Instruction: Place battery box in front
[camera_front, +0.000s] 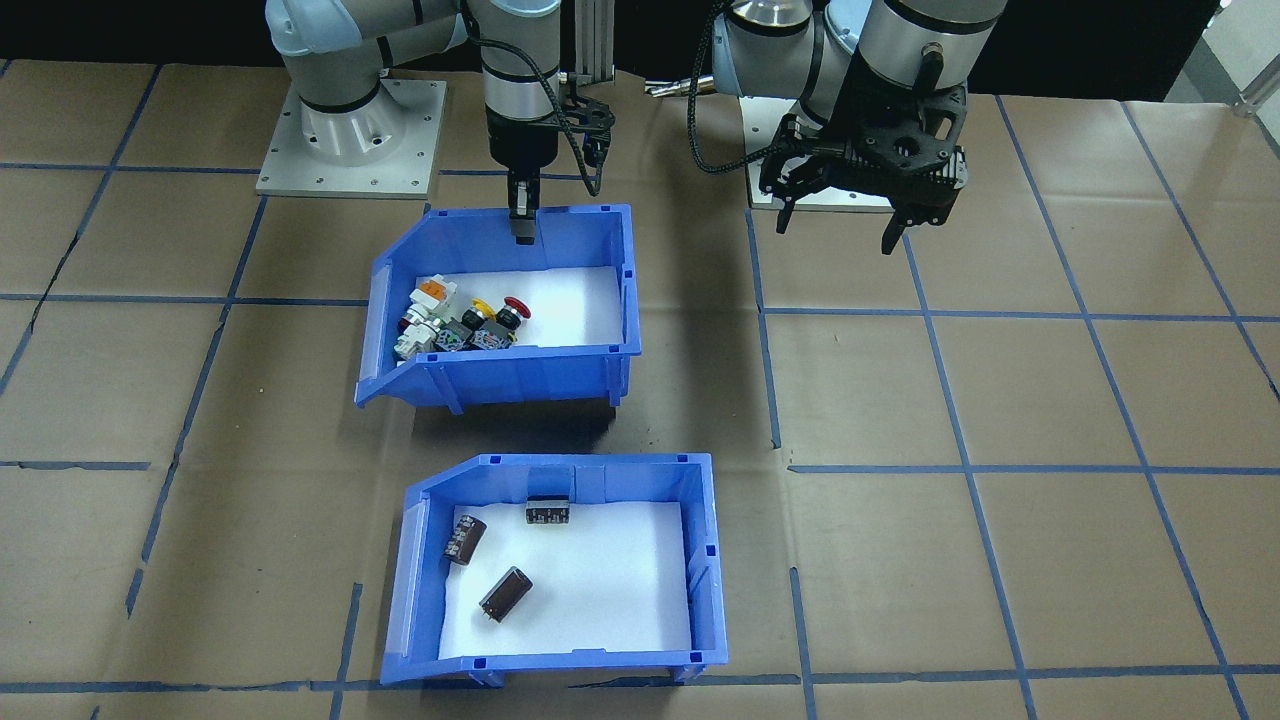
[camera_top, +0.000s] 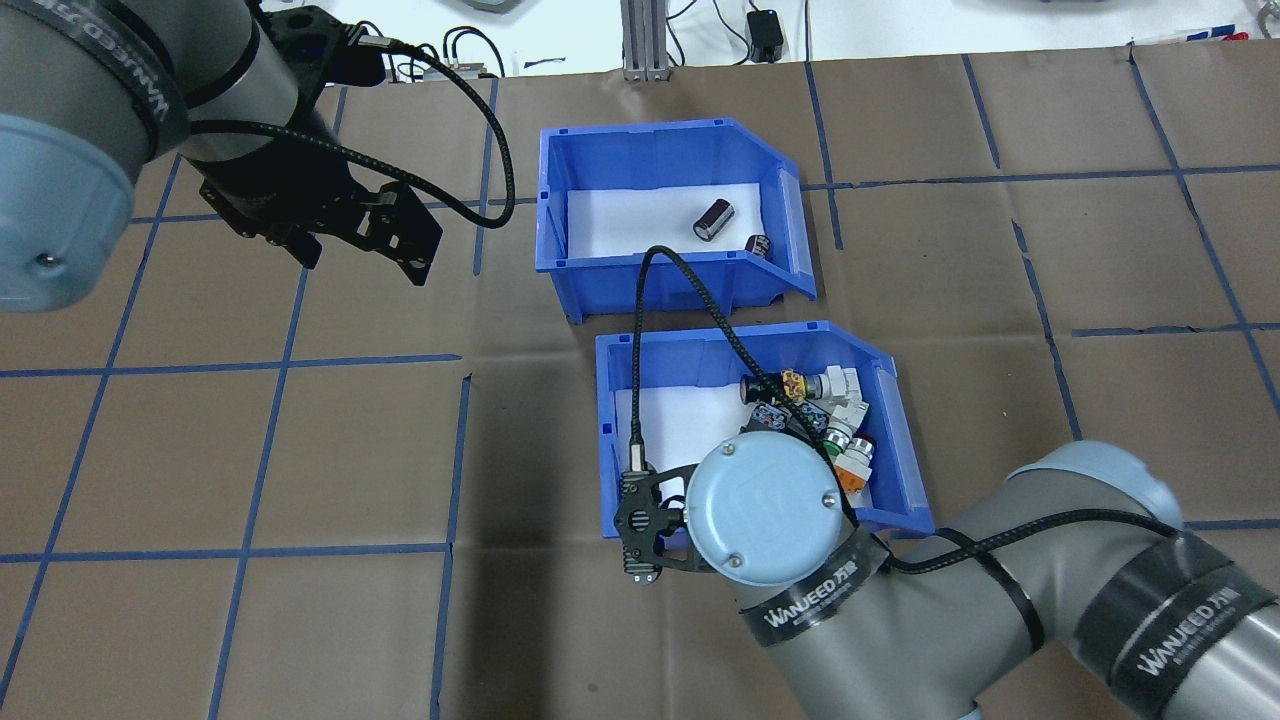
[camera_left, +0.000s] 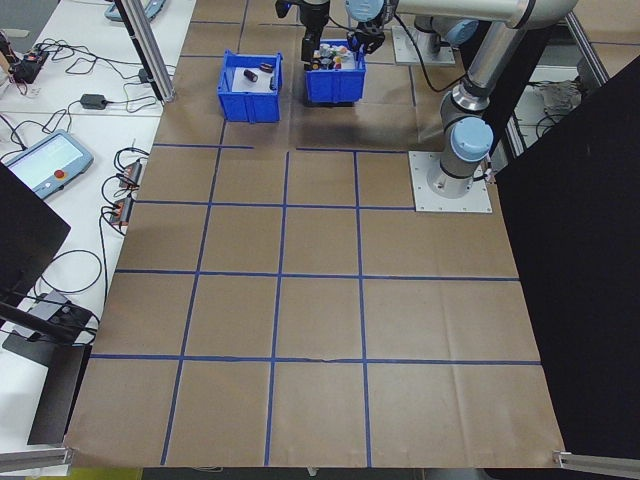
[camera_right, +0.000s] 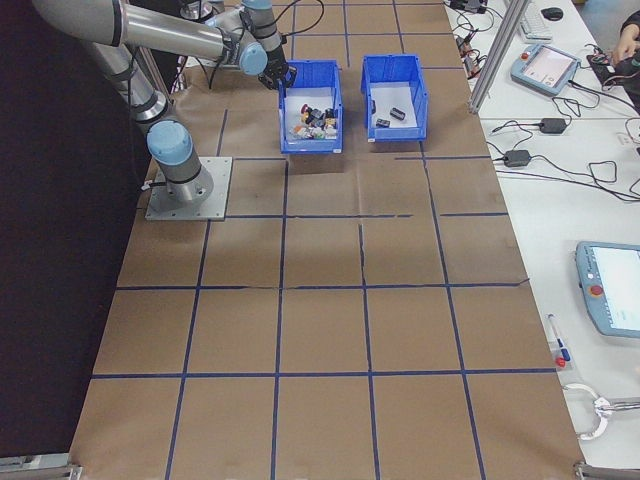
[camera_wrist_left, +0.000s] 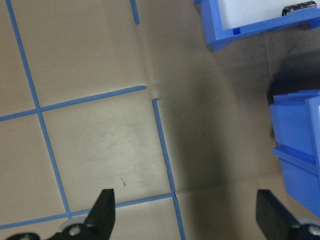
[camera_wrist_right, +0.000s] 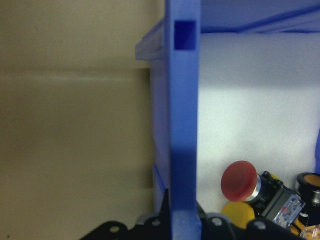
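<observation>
The battery box (camera_front: 706, 560) is a blue bin with a white liner and three dark cells (camera_front: 505, 594) inside. It stands on the table on the side away from the robot's base, also seen from overhead (camera_top: 650, 272). Closer to the base stands an alike blue bin (camera_front: 520, 375) holding colourful push-button switches (camera_front: 455, 320). My right gripper (camera_front: 521, 226) is shut on that switch bin's back wall, which runs between the fingers in the right wrist view (camera_wrist_right: 184, 150). My left gripper (camera_front: 905, 215) hangs open above bare table, apart from both bins, fingertips (camera_wrist_left: 103, 206) spread wide.
Brown paper with a blue tape grid (camera_front: 930, 315) covers the table. The two bins sit close together, one behind the other (camera_top: 700, 310). The right arm's cable (camera_top: 690, 290) arcs over the switch bin. Tablets and cables (camera_right: 545, 65) lie on a side bench beyond the table.
</observation>
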